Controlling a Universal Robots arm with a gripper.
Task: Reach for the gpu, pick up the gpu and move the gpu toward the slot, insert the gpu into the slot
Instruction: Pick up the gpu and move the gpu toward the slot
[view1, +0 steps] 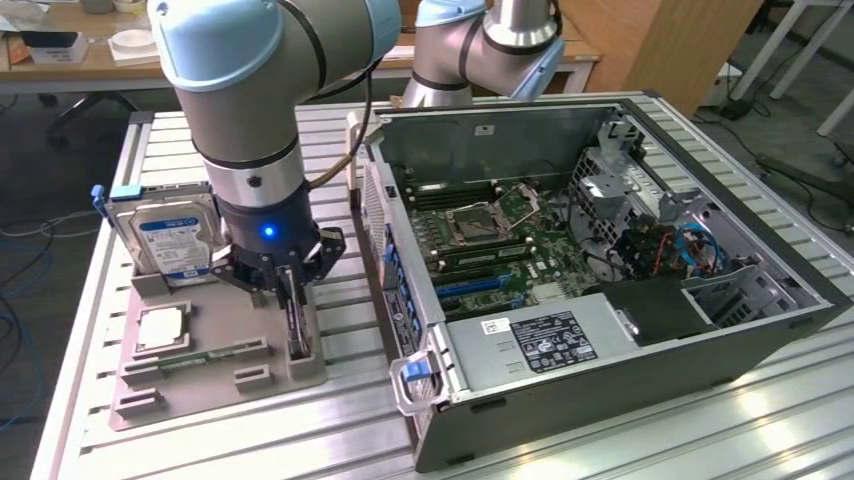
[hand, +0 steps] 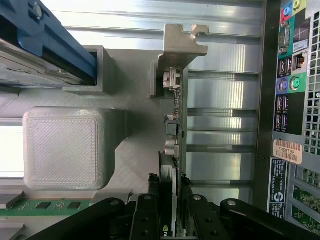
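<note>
Gripper (view1: 299, 335) clamped on gpu (hand: 176, 115), card standing on edge in grey holder (view1: 187, 400); RAM stick (view1: 220, 352) and CPU (view1: 160, 328) lie beside it, hard drive (view1: 171, 240) upright behind, open PC case (view1: 641, 390) close on the exterior view's right

Before me: one gpu (view1: 299, 322), one hard drive (view1: 171, 240), one memory stick (view1: 214, 355), one processor chip (view1: 160, 328), one grey tray (view1: 200, 398), one open computer case (view1: 747, 345).
</note>
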